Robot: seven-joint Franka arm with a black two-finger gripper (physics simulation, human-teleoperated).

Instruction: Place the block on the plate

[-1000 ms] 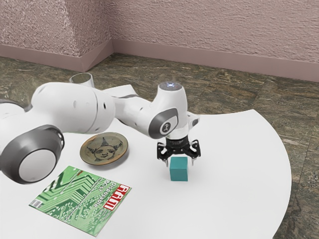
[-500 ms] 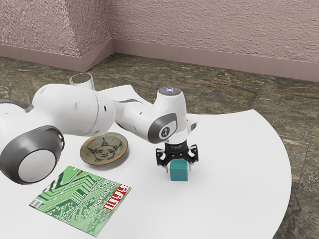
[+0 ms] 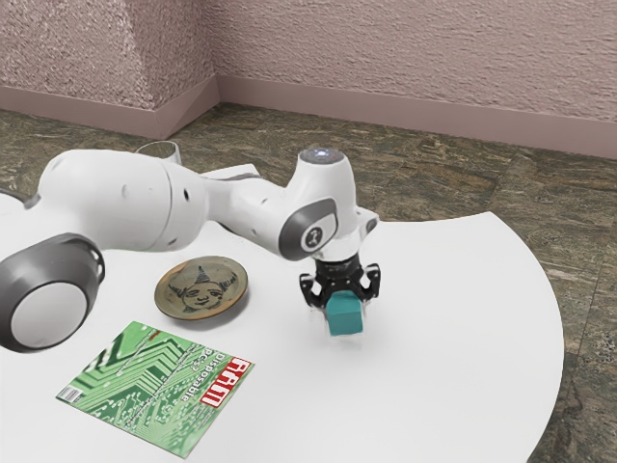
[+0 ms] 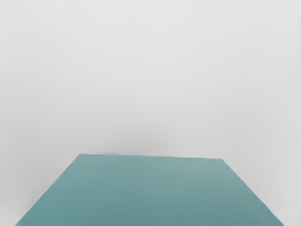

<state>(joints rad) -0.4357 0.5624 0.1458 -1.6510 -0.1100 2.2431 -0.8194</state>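
Now the block [image 3: 344,319] has risen off the table [image 3: 463,347].

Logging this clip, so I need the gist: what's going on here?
The robot arm has its gripper closed on the teal block, seemingly just above the white table. The block is not yet on the plate, which sits near a green magazine.

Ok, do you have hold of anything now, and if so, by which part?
Yes, the teal block: my gripper is shut on two opposite side faces. How far down them the fingertips reach, I can't tell.
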